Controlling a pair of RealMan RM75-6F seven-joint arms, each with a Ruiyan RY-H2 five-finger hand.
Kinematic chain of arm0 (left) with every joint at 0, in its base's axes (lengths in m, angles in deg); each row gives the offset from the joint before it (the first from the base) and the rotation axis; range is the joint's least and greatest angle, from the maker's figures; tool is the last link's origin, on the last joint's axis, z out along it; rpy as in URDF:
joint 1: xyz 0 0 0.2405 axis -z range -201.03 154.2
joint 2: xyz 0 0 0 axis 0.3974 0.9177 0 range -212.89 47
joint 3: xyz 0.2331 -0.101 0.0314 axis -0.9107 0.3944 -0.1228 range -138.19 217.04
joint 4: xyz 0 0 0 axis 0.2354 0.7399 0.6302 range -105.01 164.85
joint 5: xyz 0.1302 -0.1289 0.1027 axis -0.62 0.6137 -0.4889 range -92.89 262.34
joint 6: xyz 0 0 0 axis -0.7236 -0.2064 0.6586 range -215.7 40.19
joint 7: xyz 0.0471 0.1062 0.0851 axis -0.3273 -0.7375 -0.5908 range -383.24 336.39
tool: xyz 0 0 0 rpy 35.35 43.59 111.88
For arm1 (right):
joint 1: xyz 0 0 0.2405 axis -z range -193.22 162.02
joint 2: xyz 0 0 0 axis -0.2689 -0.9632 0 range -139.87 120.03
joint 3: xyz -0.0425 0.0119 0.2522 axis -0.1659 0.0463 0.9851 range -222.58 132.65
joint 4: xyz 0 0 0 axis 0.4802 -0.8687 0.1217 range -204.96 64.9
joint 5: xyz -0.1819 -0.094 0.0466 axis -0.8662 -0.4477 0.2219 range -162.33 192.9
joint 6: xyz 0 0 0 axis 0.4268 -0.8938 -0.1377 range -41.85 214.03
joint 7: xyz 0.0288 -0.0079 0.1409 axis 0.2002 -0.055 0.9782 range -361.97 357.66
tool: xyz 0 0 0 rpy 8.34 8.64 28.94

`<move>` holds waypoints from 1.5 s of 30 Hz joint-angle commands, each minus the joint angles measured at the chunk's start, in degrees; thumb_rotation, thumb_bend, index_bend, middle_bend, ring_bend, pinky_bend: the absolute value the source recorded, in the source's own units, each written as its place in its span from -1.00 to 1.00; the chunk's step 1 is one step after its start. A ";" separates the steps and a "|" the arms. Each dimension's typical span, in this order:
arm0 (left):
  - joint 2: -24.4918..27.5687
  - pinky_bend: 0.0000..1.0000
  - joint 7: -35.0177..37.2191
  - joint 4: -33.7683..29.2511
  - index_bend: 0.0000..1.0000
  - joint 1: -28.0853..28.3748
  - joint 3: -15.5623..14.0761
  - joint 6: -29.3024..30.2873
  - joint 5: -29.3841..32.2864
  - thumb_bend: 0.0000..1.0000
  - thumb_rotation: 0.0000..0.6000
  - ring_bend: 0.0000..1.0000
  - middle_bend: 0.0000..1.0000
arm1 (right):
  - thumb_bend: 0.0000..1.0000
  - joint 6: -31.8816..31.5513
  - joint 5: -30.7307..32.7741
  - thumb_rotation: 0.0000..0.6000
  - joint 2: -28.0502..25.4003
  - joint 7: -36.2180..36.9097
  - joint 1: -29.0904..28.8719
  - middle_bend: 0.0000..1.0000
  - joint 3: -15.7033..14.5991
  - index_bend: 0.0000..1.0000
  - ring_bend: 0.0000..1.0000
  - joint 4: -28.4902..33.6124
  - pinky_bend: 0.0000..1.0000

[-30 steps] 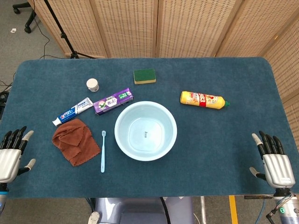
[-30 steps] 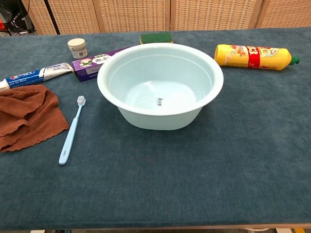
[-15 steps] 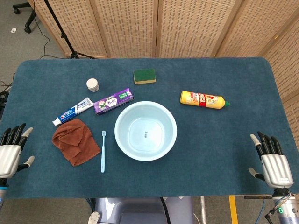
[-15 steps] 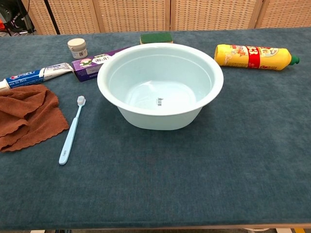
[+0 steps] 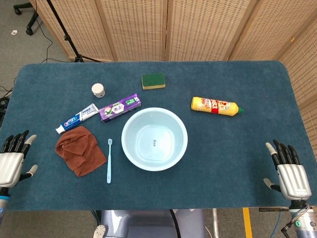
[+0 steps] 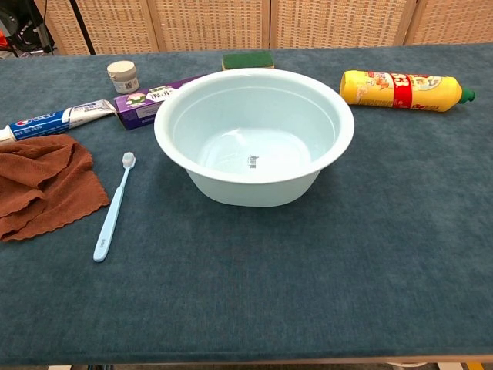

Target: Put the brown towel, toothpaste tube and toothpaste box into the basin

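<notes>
Blue felt covers the desk (image 5: 237, 148), where the pale basin (image 5: 154, 139) sits mid-surface. Left of it lie the brown towel (image 5: 79, 149), the toothpaste tube (image 5: 78, 118) and the purple toothpaste box (image 5: 120, 107). Left hand (image 5: 11, 159) and right hand (image 5: 290, 171) hover at the near corners, fingers released and spread, holding nothing

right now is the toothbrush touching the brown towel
Apart. The chest view shows a strip of bare blue cloth between the toothbrush and the brown towel edge; the head view shows the same gap.
</notes>
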 commanded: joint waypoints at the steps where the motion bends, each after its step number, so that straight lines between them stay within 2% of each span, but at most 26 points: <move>1: 0.10 -1.00 -0.25 -0.15 -1.00 0.28 0.08 -0.56 0.47 -0.51 1.00 -1.00 -1.00 | -0.81 -0.01 -0.03 1.00 0.04 -0.05 0.00 -1.00 -0.01 -1.00 -1.00 0.05 -1.00; 7: 0.76 -1.00 -0.70 -1.20 -1.00 1.54 0.55 -3.11 2.42 -0.51 1.00 -1.00 -1.00 | -0.81 0.11 -0.04 1.00 0.05 -0.09 -0.01 -1.00 -0.09 -1.00 -1.00 0.06 -1.00; 17: 1.97 -1.00 -4.59 -2.88 -1.00 6.94 2.27 -13.25 10.79 -0.51 1.00 -1.00 -1.00 | -0.81 0.11 -0.08 1.00 -0.08 0.17 0.00 -1.00 -0.11 -1.00 -1.00 0.24 -1.00; 27: -1.06 -1.00 -8.24 0.39 -1.00 13.35 3.38 -23.19 20.35 -0.51 1.00 -1.00 -1.00 | -0.81 0.47 -0.21 1.00 -0.07 0.18 -0.13 -1.00 -0.29 -1.00 -1.00 0.27 -1.00; 34: -3.64 -1.00 -10.97 1.91 -1.00 16.41 3.18 -25.92 24.45 -0.51 1.00 -1.00 -1.00 | -0.81 0.45 -0.36 1.00 -0.09 0.36 -0.15 -1.00 -0.34 -1.00 -1.00 0.34 -1.00; 45: -7.48 -1.00 -14.97 2.37 -0.99 20.49 2.90 -26.50 28.12 -0.50 1.00 -1.00 -1.00 | -0.81 0.50 -0.48 1.00 -0.18 0.99 -0.20 -1.00 -0.36 -1.00 -1.00 0.20 -1.00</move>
